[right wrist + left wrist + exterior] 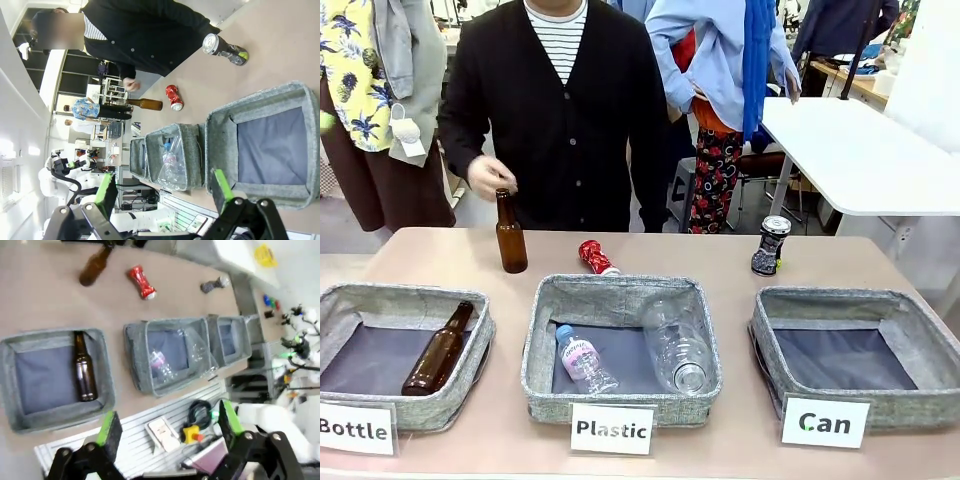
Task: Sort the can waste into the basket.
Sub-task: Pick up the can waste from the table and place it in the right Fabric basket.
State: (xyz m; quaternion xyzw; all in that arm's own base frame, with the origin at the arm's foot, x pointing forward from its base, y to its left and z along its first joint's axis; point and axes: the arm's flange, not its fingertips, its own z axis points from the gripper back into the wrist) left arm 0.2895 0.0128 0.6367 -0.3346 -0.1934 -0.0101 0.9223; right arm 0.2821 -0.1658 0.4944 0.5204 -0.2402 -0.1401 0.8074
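Observation:
A crushed red can (594,257) lies on the table behind the middle basket; it also shows in the wrist views (141,282) (173,96). A dark patterned can with a silver rim (770,245) (215,284) (224,49) stands upright at the far right, behind the grey basket (854,398) (260,96) (216,342) with the "Can" sign (825,423); that basket holds nothing. My left gripper (167,427) is open, high over the table's near edge. Open too, my right gripper (162,187) hangs high above the near rim of the "Can" basket.
A brown bottle (510,235) stands at the far left, the person's hand (490,176) just above it. The "Bottle" basket (448,400) holds a brown bottle (439,349). The "Plastic" basket (542,340) holds clear plastic bottles (677,345). A second table (860,150) stands far right.

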